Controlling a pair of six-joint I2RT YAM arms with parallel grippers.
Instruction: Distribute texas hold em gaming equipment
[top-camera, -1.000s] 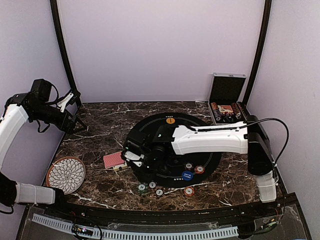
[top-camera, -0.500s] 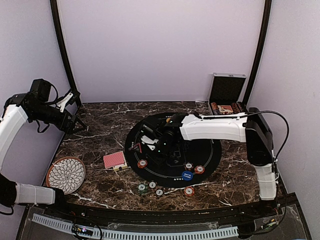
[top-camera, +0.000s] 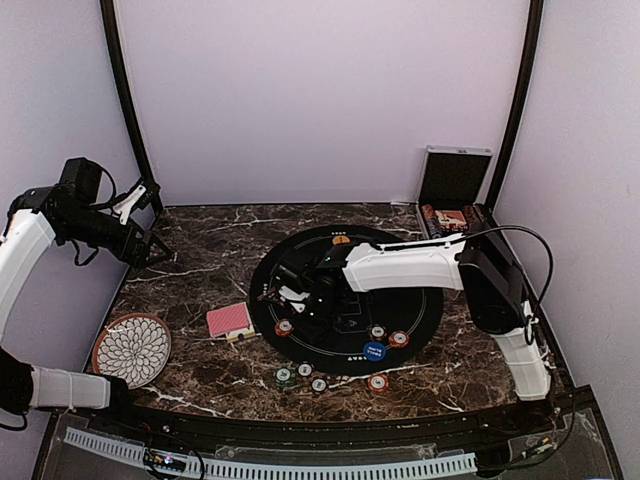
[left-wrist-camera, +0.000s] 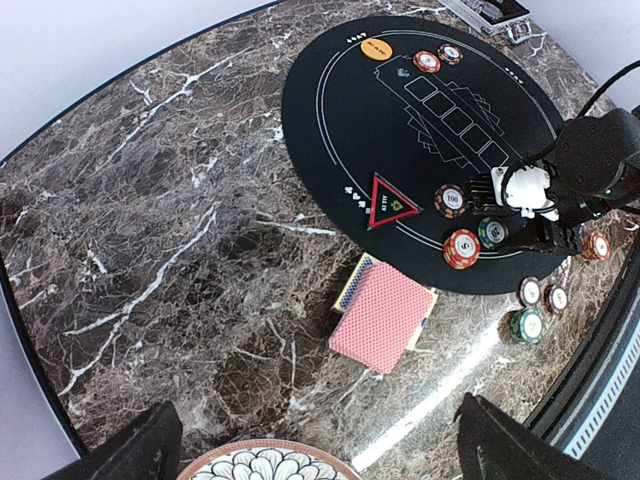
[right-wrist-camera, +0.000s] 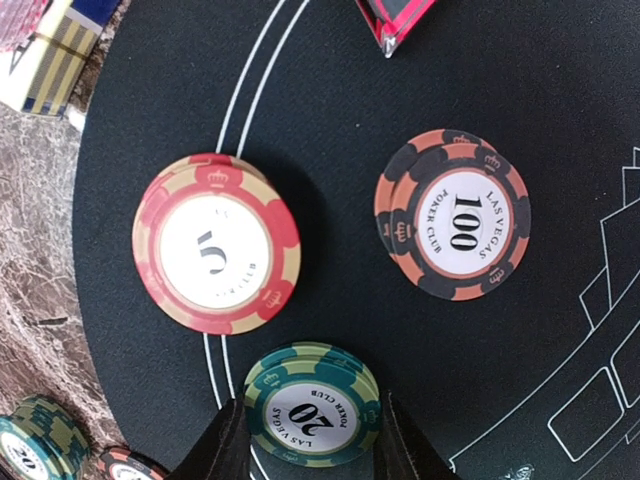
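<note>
Right claw (right-wrist-camera: 312, 445), pinching a round green poker-chip stack (right-wrist-camera: 312, 405), has swung right, uncovering a round red chip (right-wrist-camera: 215, 257) already placed

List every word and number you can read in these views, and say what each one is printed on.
"5": red poker chip.
"100", "LAS VEGAS", "POKER CLUB": black-and-orange poker chip.
"20", "LAS VEGAS", "POKER CLUB": green poker chip.
Too small or blurred to read: the print on the red triangle marker, the orange disc and the blue disc.

Top camera overlooks the table (top-camera: 200, 262); all three views share the mat (top-camera: 420, 300).
</note>
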